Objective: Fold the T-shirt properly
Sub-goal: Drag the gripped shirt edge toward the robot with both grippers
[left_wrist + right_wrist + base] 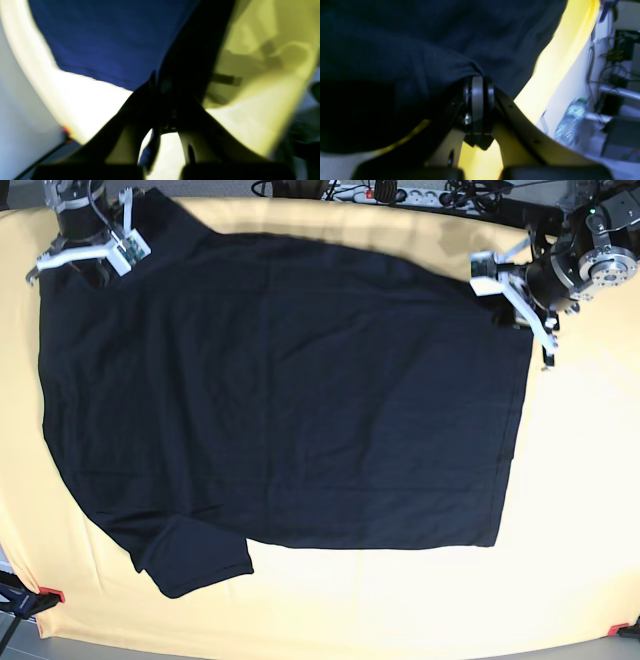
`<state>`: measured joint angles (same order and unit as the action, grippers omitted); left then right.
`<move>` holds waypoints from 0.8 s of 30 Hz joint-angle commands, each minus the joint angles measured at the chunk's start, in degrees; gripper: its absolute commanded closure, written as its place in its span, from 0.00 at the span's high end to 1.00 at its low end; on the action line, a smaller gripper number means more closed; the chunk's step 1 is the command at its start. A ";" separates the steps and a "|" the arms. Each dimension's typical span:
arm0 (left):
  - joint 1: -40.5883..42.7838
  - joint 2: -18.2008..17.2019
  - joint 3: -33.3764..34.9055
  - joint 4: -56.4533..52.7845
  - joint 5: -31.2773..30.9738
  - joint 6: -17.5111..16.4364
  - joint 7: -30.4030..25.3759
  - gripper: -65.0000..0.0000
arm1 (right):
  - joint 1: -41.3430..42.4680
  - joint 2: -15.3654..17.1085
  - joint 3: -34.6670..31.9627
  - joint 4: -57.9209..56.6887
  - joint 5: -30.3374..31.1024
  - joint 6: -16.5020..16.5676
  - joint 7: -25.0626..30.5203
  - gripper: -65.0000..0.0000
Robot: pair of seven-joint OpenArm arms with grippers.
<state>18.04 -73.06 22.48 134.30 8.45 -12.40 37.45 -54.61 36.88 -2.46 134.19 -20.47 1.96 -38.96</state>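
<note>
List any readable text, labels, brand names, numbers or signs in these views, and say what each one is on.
No text can be read in any view.
T-shirt: plain black, no print legible.
Water bottle beside the table: its label is too blurred to read.
Small circuit board on the right end effector: any markings are too small to read.
Yellow tablecloth: bare, no markings.

Left wrist view, heavily blurred. T-shirt [112, 42]: dark blue-black fabric is seen across the upper frame, a fold drawn down into the left gripper [160, 112], whose jaws are closed on it. Yellow cloth [262, 82] is seen creased at right, covering the tabletop [75, 105], overexposed at lower left.
</note>
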 commanded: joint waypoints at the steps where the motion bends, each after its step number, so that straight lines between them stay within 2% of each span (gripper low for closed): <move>1: -1.99 -0.63 -0.52 0.70 0.96 1.88 -0.24 0.00 | 0.83 1.25 0.39 0.81 -0.72 -0.87 0.70 0.00; 3: -4.50 0.37 -0.52 0.70 0.48 3.37 -1.16 0.00 | 2.29 2.03 0.72 0.81 -0.50 -0.90 0.87 0.00; 6: -6.56 1.77 -0.52 -0.81 0.48 3.67 -2.16 0.00 | 2.58 2.34 3.15 0.81 0.00 -0.61 2.40 0.00; 11: -8.31 5.53 -0.52 -6.73 0.04 3.67 -6.54 0.00 | 5.09 2.34 8.74 0.81 9.88 2.95 6.27 0.00; 18: -11.43 12.09 -0.52 -13.00 -0.15 3.67 -9.84 0.00 | 13.07 2.32 9.27 -4.04 17.49 8.57 8.37 0.00; 22: -13.53 14.58 -0.52 -16.22 -1.03 3.45 -10.93 0.00 | 17.77 2.32 9.25 -9.77 18.32 8.61 8.39 0.00; 24: -14.29 15.43 -0.52 -17.55 -2.08 3.45 -11.02 0.00 | 20.02 2.32 9.25 -12.52 20.72 9.05 8.39 0.00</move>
<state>4.49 -56.51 22.50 116.14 6.13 -9.72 27.05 -34.74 38.26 6.28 120.81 0.86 11.75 -31.48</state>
